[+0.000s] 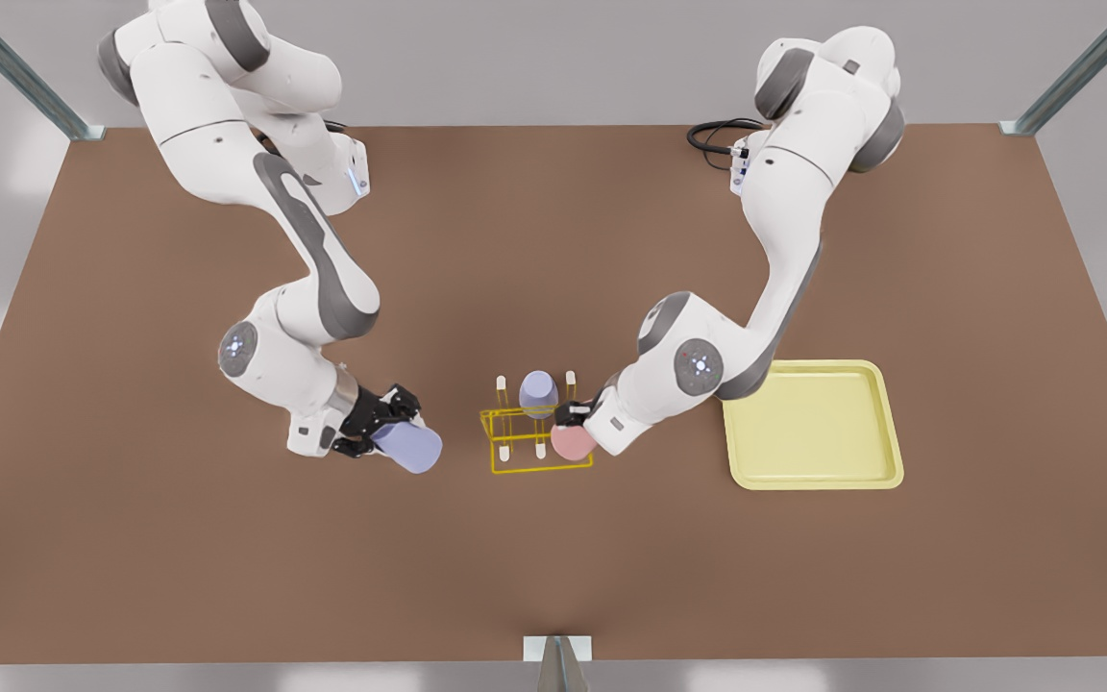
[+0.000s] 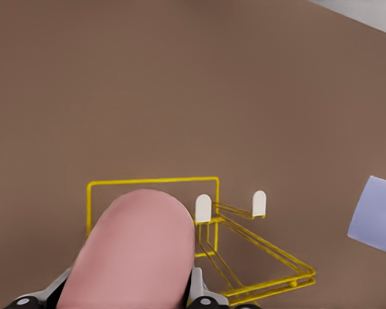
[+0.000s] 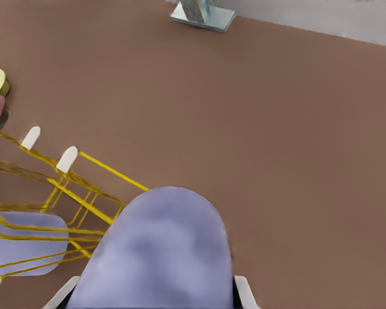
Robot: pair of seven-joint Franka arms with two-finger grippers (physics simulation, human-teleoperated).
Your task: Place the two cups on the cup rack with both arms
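Observation:
The salmon pink cup (image 1: 572, 442) (image 2: 138, 251) lies tilted in my left gripper (image 1: 574, 421), which is shut on it at the cup rack's (image 1: 542, 469) (image 2: 154, 181) corner on the front view's right. I cannot tell whether it touches a peg. A pale lavender cup (image 1: 407, 448) (image 3: 161, 251) is held on its side by my right gripper (image 1: 382, 425), shut on it, a short way off the rack (image 3: 109, 168) on the front view's left. Another lavender cup (image 1: 538, 392) (image 3: 22, 241) sits upside down on a rear peg.
A pale-yellow tray (image 1: 813, 478) lies on the brown table (image 1: 553, 577) just beyond the left arm, on the front view's right. White-tipped pegs (image 2: 203, 207) stand free along the rack. A metal post foot (image 3: 202, 16) marks the table's front edge.

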